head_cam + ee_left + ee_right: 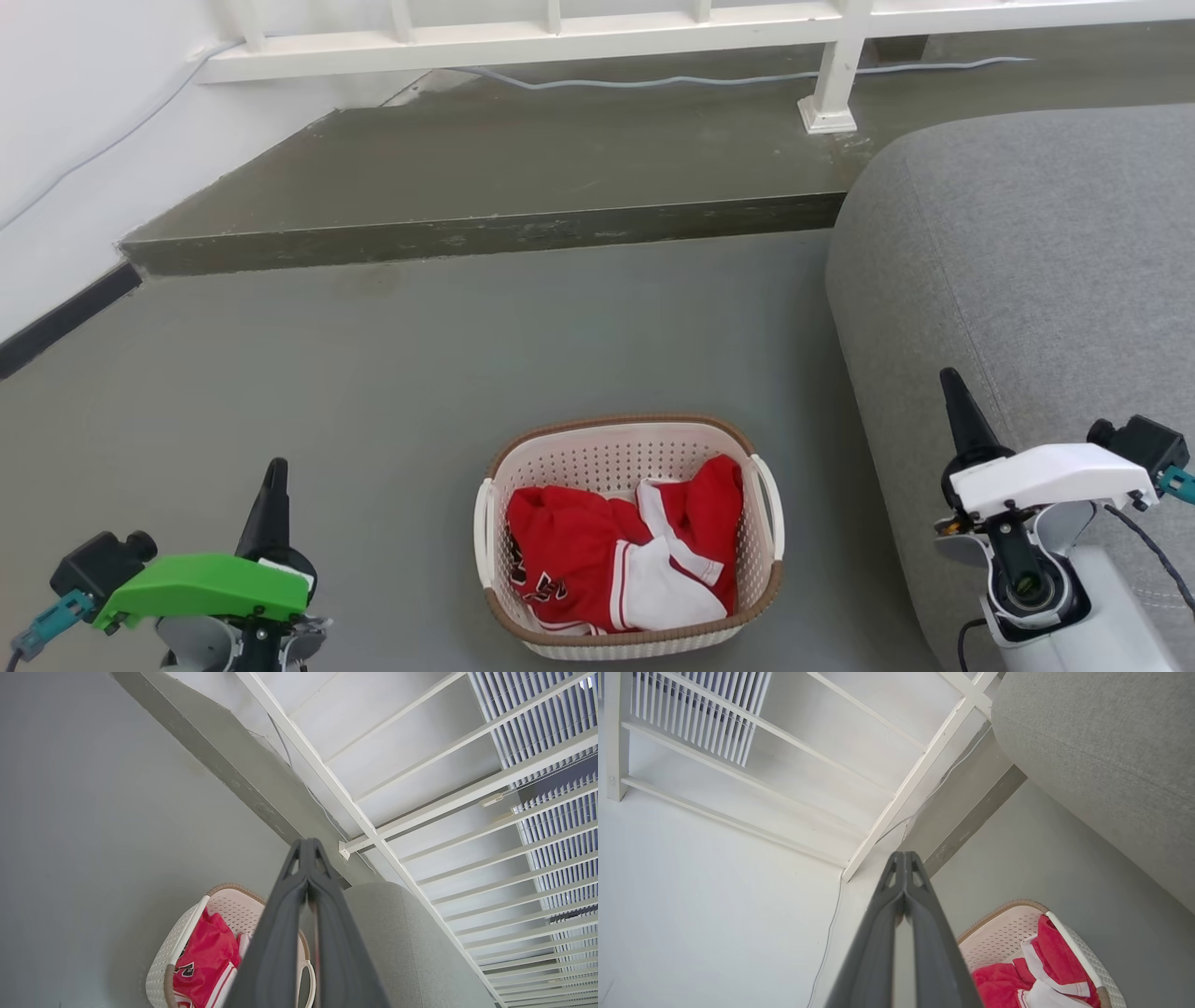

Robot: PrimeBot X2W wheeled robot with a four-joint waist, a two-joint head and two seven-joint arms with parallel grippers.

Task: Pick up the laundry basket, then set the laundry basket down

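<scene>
Hovering with my left pincer (274, 476) and right pincer (954, 392) clenched, empty | basket (616, 457) on floor between | risk: uneven lift tips it, spilling clothes (579, 551)

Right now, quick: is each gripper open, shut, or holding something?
Left gripper: shut, holding nothing.
Right gripper: shut, holding nothing; the cream-white perforated plastic laundry basket sits untouched on the grey floor between them.
</scene>
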